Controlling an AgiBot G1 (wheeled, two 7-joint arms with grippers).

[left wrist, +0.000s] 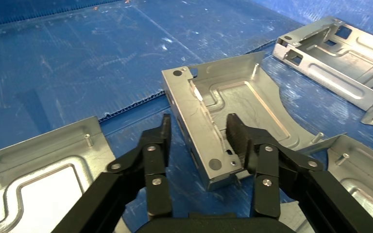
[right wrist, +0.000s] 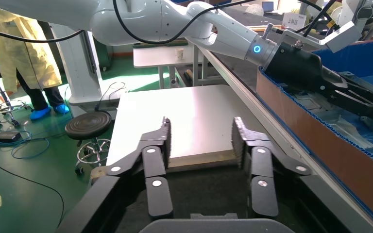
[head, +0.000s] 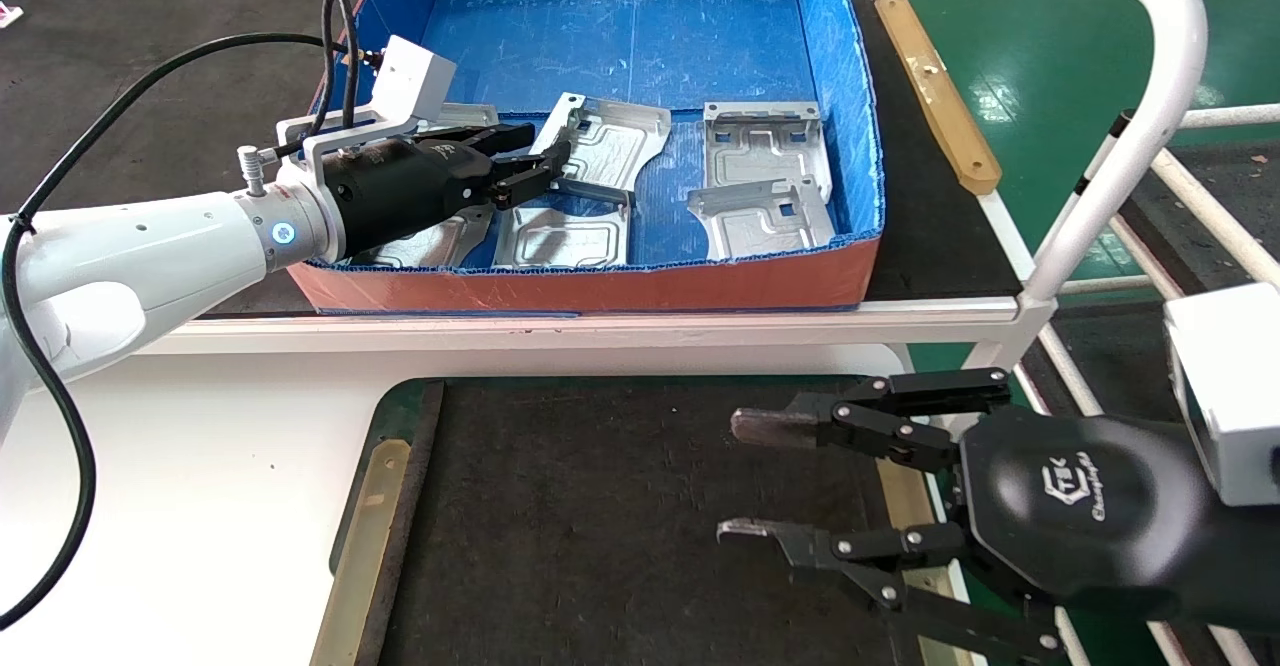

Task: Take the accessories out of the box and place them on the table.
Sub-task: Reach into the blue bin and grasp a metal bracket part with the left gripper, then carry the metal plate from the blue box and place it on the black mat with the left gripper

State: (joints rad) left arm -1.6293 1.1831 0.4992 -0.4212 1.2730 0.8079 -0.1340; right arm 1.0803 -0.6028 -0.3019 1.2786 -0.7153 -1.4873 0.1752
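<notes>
The box (head: pixel 600 286), blue inside and orange-red outside, holds several silver plates. My left gripper (head: pixel 545 164) is inside it, open, its fingers on either side of the upright bent edge of a tilted plate (head: pixel 612 138). In the left wrist view one pad (left wrist: pixel 235 136) lies against that plate (left wrist: pixel 233 97), and the other finger (left wrist: pixel 161 141) stands apart from it. Other plates lie at the right (head: pixel 765 141), front right (head: pixel 765 216), front middle (head: pixel 565 236) and under the left gripper (head: pixel 430 241). My right gripper (head: pixel 735 481) is open and empty over the table's dark mat (head: pixel 600 506).
A white rail (head: pixel 1150 96) and a tan strip (head: pixel 935 91) flank the box's right side. Tan strips (head: pixel 365 536) border the mat, with white tabletop (head: pixel 200 466) to its left. A person in a yellow coat (right wrist: pixel 24 48) and a stool (right wrist: pixel 87 124) stand beyond the table.
</notes>
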